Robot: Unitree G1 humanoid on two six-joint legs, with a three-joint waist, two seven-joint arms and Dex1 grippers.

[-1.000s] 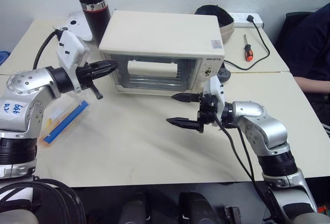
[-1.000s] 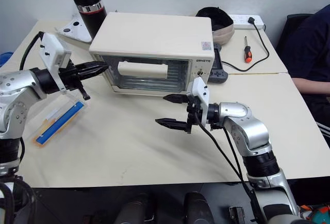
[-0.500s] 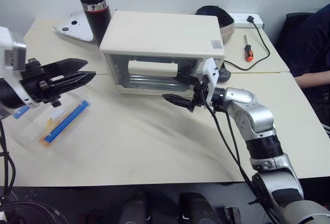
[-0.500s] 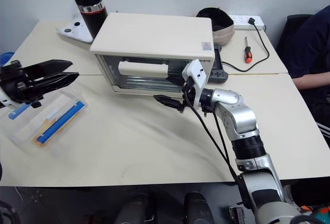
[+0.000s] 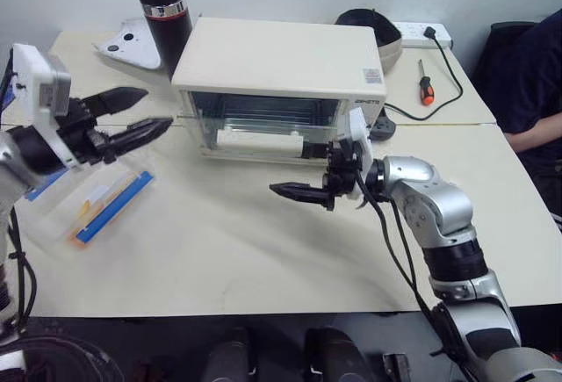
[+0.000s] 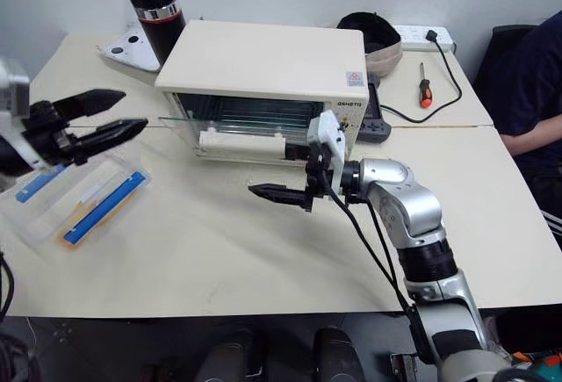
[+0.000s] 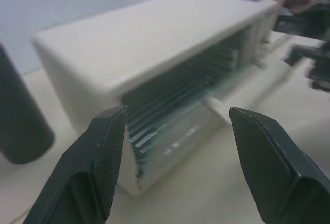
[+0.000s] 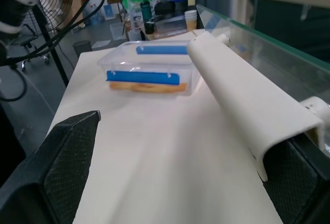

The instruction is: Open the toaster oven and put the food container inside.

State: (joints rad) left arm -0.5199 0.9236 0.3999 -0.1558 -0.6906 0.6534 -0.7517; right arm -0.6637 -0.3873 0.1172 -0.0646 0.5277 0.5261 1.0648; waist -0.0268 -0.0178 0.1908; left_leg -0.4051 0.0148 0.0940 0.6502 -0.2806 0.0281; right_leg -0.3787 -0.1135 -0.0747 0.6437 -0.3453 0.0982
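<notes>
The cream-white toaster oven (image 5: 277,57) stands mid-table, its glass door (image 6: 246,118) tilted partway down. My right gripper (image 6: 277,171) is open and straddles the white handle bar (image 8: 242,100): one finger sits behind the bar, the other (image 5: 299,191) hangs in front, above the table. Left of the oven my left gripper (image 5: 156,108) hovers open and holds nothing, aimed at the oven's left end (image 7: 154,44). The food container (image 5: 92,198), clear with blue clips and yellow-orange contents, lies on the table at the left, below the left gripper.
A black flask (image 5: 162,4) and a white device (image 5: 127,44) stand behind the oven's left corner. A dark bowl (image 5: 369,26), a power strip (image 5: 421,32) with cable and a screwdriver (image 5: 422,83) lie at the back right. A person (image 5: 527,92) sits at the right edge.
The oven door has gone from closed to partly open, its handle drawn down and forward by my right gripper. My left gripper opened and drew back left from the oven's corner.
</notes>
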